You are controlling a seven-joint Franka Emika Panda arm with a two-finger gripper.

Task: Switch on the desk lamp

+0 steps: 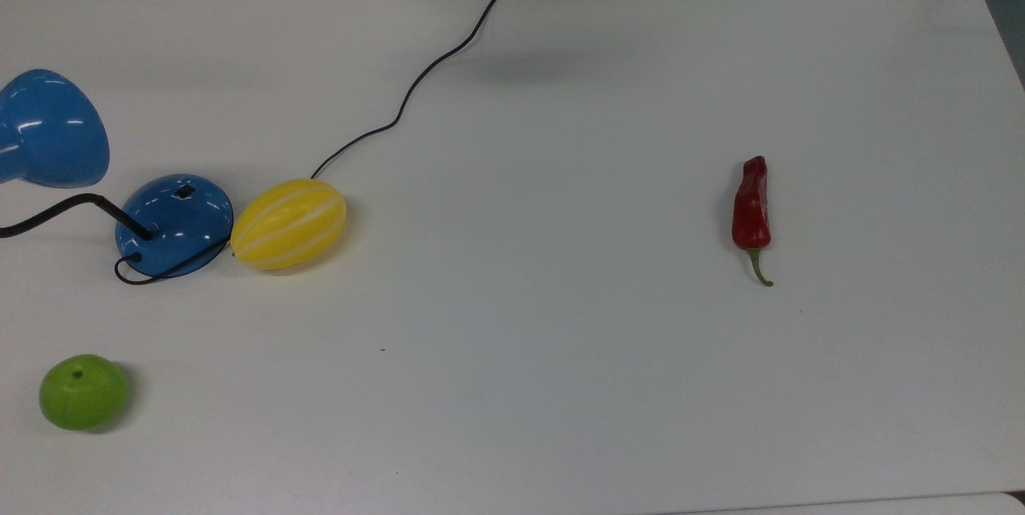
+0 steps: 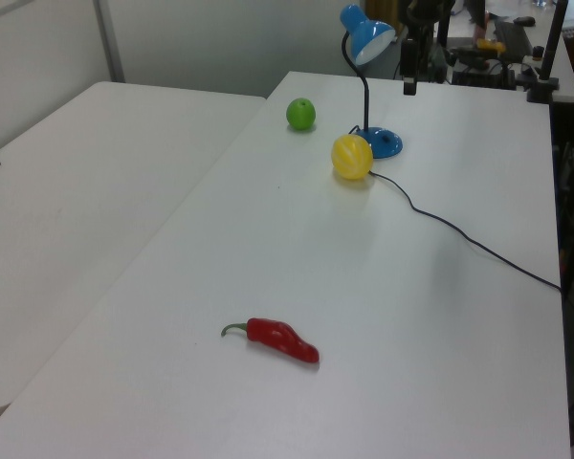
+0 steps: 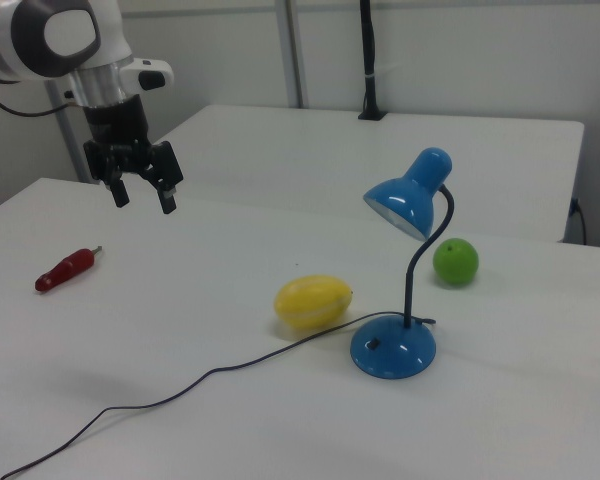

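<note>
Top view looks down; left and right views face across the shared table [image 1: 560,58] from opposite ends.

No text, label, brand, number or sign can be read on anything in these views.

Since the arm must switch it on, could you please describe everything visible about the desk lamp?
The desk lamp is glossy blue and stands upright on the white table. Its dome base carries a small black switch; a black bendy neck lifts the cone shade, which tilts downward. It looks unlit. Its black cord trails across the table, passing by the yellow melon, which lies against the base.
</note>
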